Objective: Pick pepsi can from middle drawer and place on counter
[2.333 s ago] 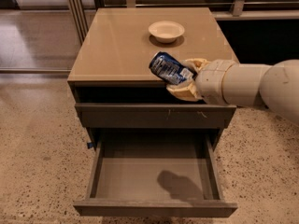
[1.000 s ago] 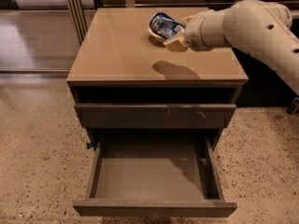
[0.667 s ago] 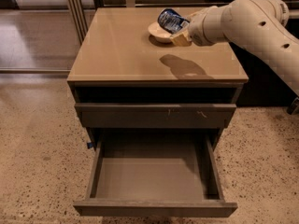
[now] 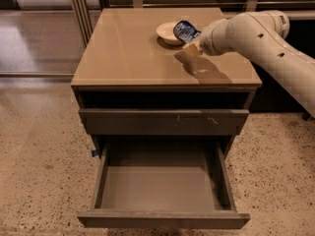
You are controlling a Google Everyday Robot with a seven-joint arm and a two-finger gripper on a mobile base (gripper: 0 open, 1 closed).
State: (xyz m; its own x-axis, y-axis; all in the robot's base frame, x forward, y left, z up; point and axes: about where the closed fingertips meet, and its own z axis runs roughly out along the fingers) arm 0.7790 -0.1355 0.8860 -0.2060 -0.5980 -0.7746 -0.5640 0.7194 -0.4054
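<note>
My gripper (image 4: 189,37) is shut on the pepsi can (image 4: 184,31), a small blue can with white markings, held tilted above the counter (image 4: 128,53) at its back right, just in front of the bowl. The white arm reaches in from the right. The can's shadow falls on the tan top below it. The middle drawer (image 4: 162,183) is pulled wide open at the bottom of the view, and its grey inside holds nothing.
A small pale bowl (image 4: 167,32) stands on the counter's back right, partly behind the can. The drawer front with pale scratches (image 4: 162,121) is closed above the open drawer. Speckled floor (image 4: 39,156) surrounds the cabinet.
My gripper has carried the can from the cabinet's front edge up and back over the counter, then lowered it slightly near the bowl.
</note>
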